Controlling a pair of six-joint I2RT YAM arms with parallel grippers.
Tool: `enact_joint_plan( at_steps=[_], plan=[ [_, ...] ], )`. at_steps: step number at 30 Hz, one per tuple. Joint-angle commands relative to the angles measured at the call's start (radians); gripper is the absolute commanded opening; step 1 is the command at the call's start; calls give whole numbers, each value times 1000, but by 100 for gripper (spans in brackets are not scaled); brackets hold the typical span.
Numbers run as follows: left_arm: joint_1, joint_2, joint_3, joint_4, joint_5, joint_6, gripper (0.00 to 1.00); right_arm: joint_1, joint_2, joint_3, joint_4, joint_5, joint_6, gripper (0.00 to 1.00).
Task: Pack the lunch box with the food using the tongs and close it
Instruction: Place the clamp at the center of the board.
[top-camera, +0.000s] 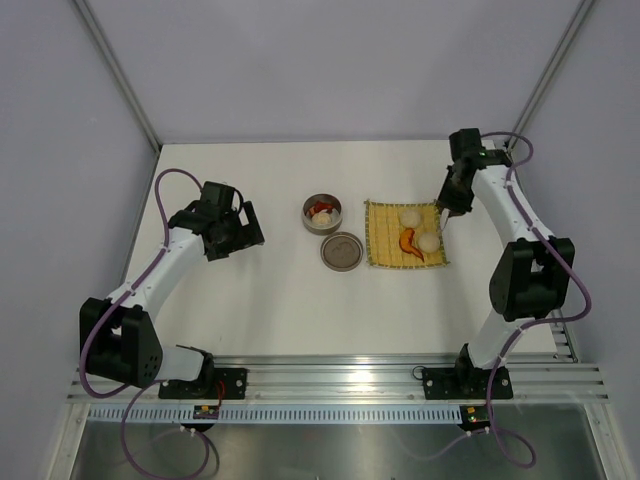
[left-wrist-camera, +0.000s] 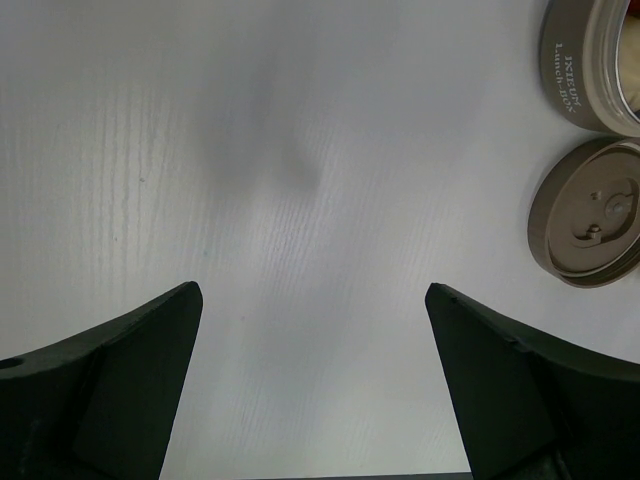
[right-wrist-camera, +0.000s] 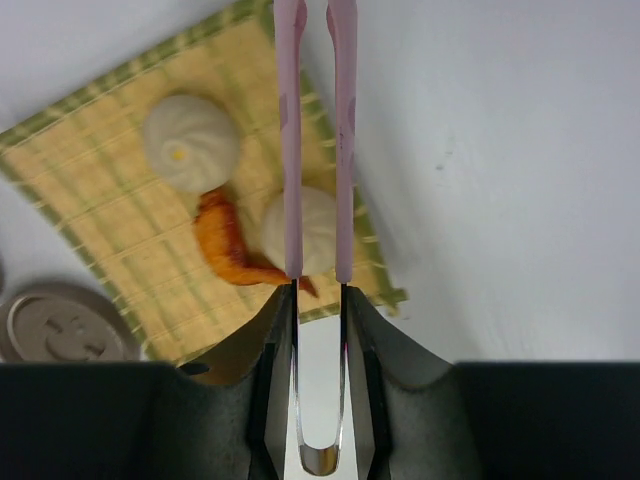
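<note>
White surface (top-camera: 260, 300) carrying three things.
A round open tin (top-camera: 321, 230) stands near the middle. Its lid (top-camera: 342, 251) lies flat just beside it, on the side nearer the arm bases. A square yellow woven mat (top-camera: 383, 235) lies just right of both.

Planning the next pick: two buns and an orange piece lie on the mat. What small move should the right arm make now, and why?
Probably ease the tongs open and lower them around the nearer bun. The right gripper holds them over the mat, arms close together, narrower than that bun, apparently carrying nothing.
</note>
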Motion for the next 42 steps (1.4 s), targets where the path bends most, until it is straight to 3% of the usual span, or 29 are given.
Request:
enact_joint_plan(
  at_steps=[1,6,17,23,25,29,36,39,42],
  plan=[
    [5,-18,13,27,9,10,99,-67,-95,-81,74,41,-35,31],
    [7,-10,19,31,14,10,99,-161,-98,-202,221,86,-84,31],
    [7,-24,39,0,-1,19,99,-204,98,-211,343,150,-75,31],
    [7,-16,42,-2,8,16,99,-204,137,-227,359,153,-77,43],
    [7,-18,45,-3,10,19,99,-204,132,-222,354,161,-77,69],
    [7,-24,49,-6,8,22,99,-204,117,-181,312,161,-80,85],
    [5,-31,40,1,19,25,99,-197,-1,-168,279,87,-60,83],
    [5,-27,40,12,29,28,99,-121,-64,-185,278,50,-52,82],
    [4,-24,42,21,37,25,99,69,-82,-173,232,76,-38,82]
  ],
)
